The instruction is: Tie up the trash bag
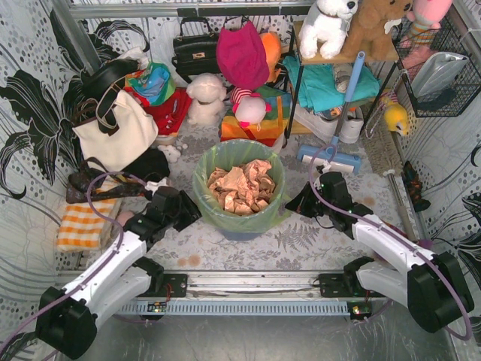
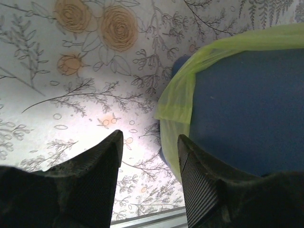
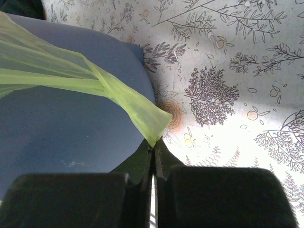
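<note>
White handbag (image 1: 124, 137), plush toys (image 1: 207, 98), mop (image 1: 329, 158)

The left hand (image 2: 149, 140) points down at the desk (image 2: 71, 109), whose cover is pale with printed flowers and branches. Its two dark ribbed fingers (image 2: 99, 175) stand apart with mostly the cover showing between them. Just right of them is a blue bin (image 2: 242, 109). A light-green bag (image 2: 178, 102) is folded over its rim and hangs down its side. A metal rail (image 2: 147, 218) runs along the bottom edge.
</note>
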Robot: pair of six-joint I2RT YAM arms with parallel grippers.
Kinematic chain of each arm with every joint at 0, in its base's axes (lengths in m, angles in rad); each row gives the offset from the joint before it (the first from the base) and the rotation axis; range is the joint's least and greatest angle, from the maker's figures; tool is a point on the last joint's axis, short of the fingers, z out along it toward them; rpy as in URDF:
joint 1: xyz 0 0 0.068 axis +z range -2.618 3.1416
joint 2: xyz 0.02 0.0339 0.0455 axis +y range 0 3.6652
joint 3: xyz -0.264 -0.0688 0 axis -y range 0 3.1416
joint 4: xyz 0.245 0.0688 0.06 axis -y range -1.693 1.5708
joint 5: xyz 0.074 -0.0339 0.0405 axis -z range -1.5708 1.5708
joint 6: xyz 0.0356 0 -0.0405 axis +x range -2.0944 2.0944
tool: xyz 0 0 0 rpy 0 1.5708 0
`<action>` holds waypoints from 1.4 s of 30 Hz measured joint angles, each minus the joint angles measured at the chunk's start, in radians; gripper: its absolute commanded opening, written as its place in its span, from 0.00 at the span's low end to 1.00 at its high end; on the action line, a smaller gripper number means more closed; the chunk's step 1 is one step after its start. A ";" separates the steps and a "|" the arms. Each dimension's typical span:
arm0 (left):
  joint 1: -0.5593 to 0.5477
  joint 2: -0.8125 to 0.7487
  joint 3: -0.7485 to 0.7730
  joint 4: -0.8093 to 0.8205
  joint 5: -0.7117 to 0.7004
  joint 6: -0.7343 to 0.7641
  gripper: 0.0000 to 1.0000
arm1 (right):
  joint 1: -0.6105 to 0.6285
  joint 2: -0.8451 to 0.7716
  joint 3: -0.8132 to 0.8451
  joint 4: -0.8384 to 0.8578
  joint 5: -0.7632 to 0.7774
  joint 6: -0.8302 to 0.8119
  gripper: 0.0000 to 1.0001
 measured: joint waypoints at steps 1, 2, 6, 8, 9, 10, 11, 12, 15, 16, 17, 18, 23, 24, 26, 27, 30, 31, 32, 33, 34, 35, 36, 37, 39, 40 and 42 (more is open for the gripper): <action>0.000 0.008 -0.007 0.024 0.007 0.000 0.59 | 0.000 0.005 0.003 -0.002 0.000 0.000 0.00; 0.000 0.015 -0.012 0.046 0.015 0.000 0.60 | 0.000 0.009 0.006 -0.003 0.000 0.000 0.00; 0.000 0.051 -0.032 0.142 0.041 0.000 0.60 | 0.000 0.021 0.015 -0.008 0.001 0.000 0.00; 0.000 0.078 -0.045 0.186 0.052 0.000 0.58 | 0.000 0.028 0.023 -0.014 0.005 0.000 0.00; 0.000 0.096 -0.053 0.207 0.058 0.000 0.57 | 0.000 0.032 0.029 -0.020 0.008 0.000 0.00; 0.000 0.116 -0.061 0.230 0.066 0.000 0.57 | 0.000 0.038 0.035 -0.024 0.010 0.000 0.00; 0.000 0.136 -0.069 0.250 0.073 0.000 0.56 | 0.000 0.043 0.042 -0.025 0.013 0.000 0.00; 0.000 0.158 -0.078 0.272 0.083 0.000 0.56 | 0.000 0.047 0.048 -0.025 0.016 0.000 0.00; 0.000 0.210 -0.104 0.326 0.110 0.000 0.54 | 0.000 0.053 0.058 -0.026 0.026 0.000 0.00; 0.000 0.220 -0.110 0.340 0.115 0.000 0.52 | 0.000 0.053 0.060 -0.027 0.027 0.000 0.00; 0.001 0.229 -0.115 0.353 0.122 0.000 0.49 | 0.000 0.055 0.061 -0.027 0.029 0.000 0.00; 0.002 0.235 -0.118 0.365 0.128 0.000 0.45 | 0.000 0.056 0.061 -0.028 0.030 0.000 0.00; 0.007 0.241 -0.119 0.400 0.142 0.003 0.26 | 0.000 0.057 0.061 -0.032 0.034 0.000 0.00; 0.008 0.239 -0.119 0.401 0.142 0.006 0.23 | 0.000 0.057 0.061 -0.032 0.035 0.000 0.00; 0.008 0.227 -0.119 0.395 0.139 0.010 0.17 | 0.000 0.057 0.061 -0.032 0.037 0.000 0.00; 0.009 0.216 -0.119 0.391 0.137 0.013 0.15 | 0.000 0.057 0.061 -0.032 0.037 0.000 0.00; 0.016 0.176 -0.114 0.367 0.123 0.020 0.05 | 0.000 0.057 0.061 -0.032 0.037 0.000 0.00; 0.019 0.164 -0.109 0.354 0.117 0.024 0.01 | 0.000 0.057 0.063 -0.036 0.039 0.000 0.00; 0.021 0.154 -0.105 0.344 0.111 0.026 0.00 | 0.000 0.057 0.067 -0.043 0.045 0.000 0.00; 0.022 0.144 -0.100 0.333 0.105 0.029 0.00 | 0.000 0.057 0.073 -0.057 0.053 0.000 0.00; 0.023 0.134 -0.097 0.324 0.100 0.031 0.00 | 0.000 0.056 0.081 -0.076 0.068 0.001 0.00; 0.023 0.123 -0.090 0.307 0.093 0.034 0.00 | 0.001 0.053 0.088 -0.095 0.084 0.004 0.00; 0.023 0.113 -0.085 0.293 0.089 0.035 0.00 | 0.001 0.045 0.093 -0.117 0.106 0.004 0.00; 0.023 0.099 -0.076 0.273 0.083 0.035 0.00 | 0.002 0.031 0.095 -0.141 0.130 0.005 0.00; 0.023 0.069 -0.061 0.238 0.070 0.037 0.00 | 0.002 -0.013 0.095 -0.190 0.180 0.008 0.00; 0.023 0.050 -0.052 0.216 0.063 0.038 0.00 | 0.002 -0.040 0.095 -0.210 0.201 0.011 0.00; 0.023 0.015 -0.029 0.173 0.050 0.042 0.00 | 0.002 -0.100 0.095 -0.237 0.233 0.012 0.00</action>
